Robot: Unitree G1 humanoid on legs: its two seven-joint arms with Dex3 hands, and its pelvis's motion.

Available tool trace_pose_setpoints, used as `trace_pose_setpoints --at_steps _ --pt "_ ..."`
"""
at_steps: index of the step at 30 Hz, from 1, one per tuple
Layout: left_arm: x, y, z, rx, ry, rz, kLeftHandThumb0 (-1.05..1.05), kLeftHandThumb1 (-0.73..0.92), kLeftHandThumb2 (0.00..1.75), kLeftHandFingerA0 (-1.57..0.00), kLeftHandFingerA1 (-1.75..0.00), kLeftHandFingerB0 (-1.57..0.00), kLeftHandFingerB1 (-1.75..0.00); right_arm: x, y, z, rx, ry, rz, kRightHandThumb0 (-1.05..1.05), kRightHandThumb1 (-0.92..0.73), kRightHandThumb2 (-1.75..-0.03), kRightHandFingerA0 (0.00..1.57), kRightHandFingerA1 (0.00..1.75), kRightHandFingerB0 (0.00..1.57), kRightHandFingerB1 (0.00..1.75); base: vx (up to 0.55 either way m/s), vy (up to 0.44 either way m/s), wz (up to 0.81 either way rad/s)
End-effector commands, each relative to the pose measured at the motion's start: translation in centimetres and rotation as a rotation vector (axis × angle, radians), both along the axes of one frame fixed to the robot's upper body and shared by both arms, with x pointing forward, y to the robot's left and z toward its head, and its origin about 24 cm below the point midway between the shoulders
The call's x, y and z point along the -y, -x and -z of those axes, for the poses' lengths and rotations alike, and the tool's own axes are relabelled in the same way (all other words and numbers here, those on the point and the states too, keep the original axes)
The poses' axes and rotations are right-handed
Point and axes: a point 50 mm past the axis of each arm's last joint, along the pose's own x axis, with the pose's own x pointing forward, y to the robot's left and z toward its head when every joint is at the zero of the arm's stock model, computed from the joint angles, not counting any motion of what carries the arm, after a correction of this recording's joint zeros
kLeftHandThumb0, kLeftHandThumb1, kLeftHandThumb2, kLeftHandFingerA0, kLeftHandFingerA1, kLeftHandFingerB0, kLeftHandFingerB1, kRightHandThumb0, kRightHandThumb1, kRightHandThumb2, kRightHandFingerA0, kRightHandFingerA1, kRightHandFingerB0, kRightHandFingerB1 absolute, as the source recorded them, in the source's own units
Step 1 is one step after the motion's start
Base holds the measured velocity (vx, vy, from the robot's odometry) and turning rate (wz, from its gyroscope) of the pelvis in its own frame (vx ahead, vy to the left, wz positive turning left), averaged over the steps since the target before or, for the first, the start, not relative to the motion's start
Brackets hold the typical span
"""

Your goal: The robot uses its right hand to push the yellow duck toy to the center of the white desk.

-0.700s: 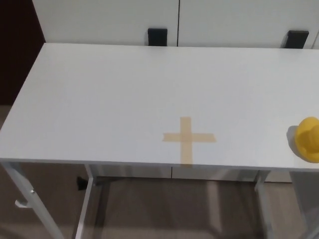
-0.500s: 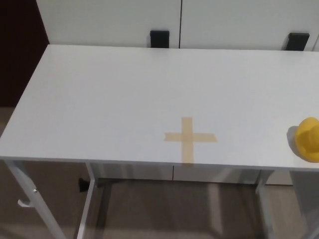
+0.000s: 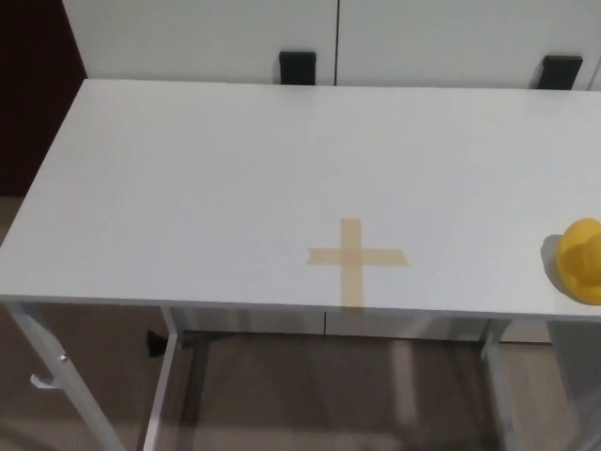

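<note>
Plainly, neither robot hand appears in the head view, so whether either is spread or closed cannot be told. Starting at nine o'clock, the white tabletop [image 3: 188,188] runs bare across most of the picture, with its metal legs [image 3: 56,381] showing below the near edge. Toward five o'clock from the middle of the tabletop lies a tan tape cross [image 3: 355,256], flat on the surface near the front edge. Far over at three o'clock, well apart from the cross, the yellow duck toy [image 3: 581,259] sits at the tabletop's right end, partly cut off by the picture's border. Along twelve o'clock, two black brackets [image 3: 297,68] stand against the white wall behind.
</note>
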Motion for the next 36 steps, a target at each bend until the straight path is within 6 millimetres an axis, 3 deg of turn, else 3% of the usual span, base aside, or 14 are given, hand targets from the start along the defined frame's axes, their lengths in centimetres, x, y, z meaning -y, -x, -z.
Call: trace_pose_setpoints --at_steps 1,2,4,5,6,11,12,14,16,36 --pt "-0.6 0.5 -0.2 -0.031 0.018 -0.031 -0.31 0.56 0.79 -0.57 -0.89 -0.72 -0.84 -4.0 -3.9 -1.6 0.002 0.014 -0.187 -0.81 -0.92 -0.71 0.19 0.37 0.11 0.29 0.0 0.0 0.0" --pt "-0.6 0.5 -0.2 -0.031 0.017 -0.029 -0.35 0.56 0.74 -0.54 -0.89 -0.73 -0.84 -4.9 -4.8 -1.4 -0.028 0.012 -0.245 -0.75 -0.73 -1.13 0.05 0.48 0.03 0.38 0.0 0.0 0.0" --pt "-0.6 0.5 -0.2 -0.033 0.015 -0.023 -0.32 0.56 0.76 -0.52 -0.87 -0.71 -0.81 -6.0 -5.8 -1.0 -0.048 -0.006 -0.311 -0.86 -0.8 -1.17 0.08 0.48 0.02 0.41 0.0 0.0 0.0" --pt "-0.6 0.4 -0.3 -0.036 0.015 -0.019 -0.32 0.56 0.76 -0.52 -0.87 -0.71 -0.81 -6.7 -6.4 -0.8 -0.064 -0.015 -0.345 -0.86 -0.8 -1.17 0.08 0.48 0.02 0.41 0.0 0.0 0.0" --pt "-0.5 0.5 -0.2 -0.036 0.015 -0.02 -0.33 0.57 0.73 -0.59 -0.9 -0.72 -0.81 -7.3 -6.9 -0.5 -0.075 -0.014 -0.354 -0.83 -0.92 -0.73 0.19 0.4 0.15 0.31 0.0 0.0 0.0" --pt "-0.4 0.8 0.0 -0.032 0.027 -0.041 -0.32 0.56 0.76 -0.57 -0.91 -0.7 -0.8 -9.6 -8.3 0.7 -0.131 -0.012 -0.415 -0.84 -0.92 -0.74 0.19 0.39 0.13 0.31 0.0 0.0 0.0" --pt "-0.4 0.8 0.0 -0.034 0.025 -0.039 -0.32 0.56 0.78 -0.5 -0.86 -0.69 -0.79 -10.2 -8.5 1.1 -0.143 -0.025 -0.43 -0.81 -0.91 -0.73 0.2 0.38 0.12 0.3 0.0 0.0 0.0" --pt "-0.4 0.9 0.1 -0.038 0.023 -0.036 -0.32 0.56 0.76 -0.57 -0.92 -0.7 -0.84 -11.0 -8.8 1.9 -0.159 -0.037 -0.444 -0.81 -0.92 -0.73 0.21 0.39 0.13 0.31 0.0 0.0 0.0" --pt "-0.4 0.9 0.1 -0.042 0.019 -0.027 -0.32 0.56 0.75 -0.55 -0.89 -0.71 -0.81 -11.8 -8.9 2.9 -0.181 -0.046 -0.461 -0.83 -0.91 -0.73 0.21 0.39 0.12 0.31 0.0 0.0 0.0" --pt "-0.3 0.7 0.1 -0.043 0.018 -0.01 -0.31 0.55 0.79 -0.56 -0.89 -0.72 -0.78 -14.6 -8.8 8.6 -0.265 -0.219 -0.451 -0.85 -0.92 -0.75 0.22 0.43 0.12 0.32 0.0 0.0 0.0"
